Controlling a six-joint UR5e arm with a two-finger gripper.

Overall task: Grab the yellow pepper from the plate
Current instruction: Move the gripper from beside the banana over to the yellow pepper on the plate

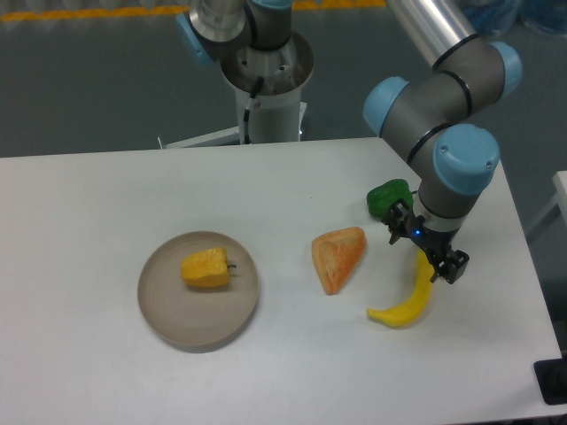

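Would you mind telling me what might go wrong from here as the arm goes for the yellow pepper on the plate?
The tool hangs far from the yellow pepper, right above the banana and beside the green pepper, so it might grab or knock the wrong item. The orange wedge lies between it and the plate, so a low sweep could push it. The plate's low rim may let the pepper slide out.

A white table [106, 372] is seen. An orange-pink wedge-shaped piece [337, 257] is laid on it near the middle. A curved yellow banana [406, 301] is placed just to its right, and a green pepper [386, 198] is partly hidden farther back.
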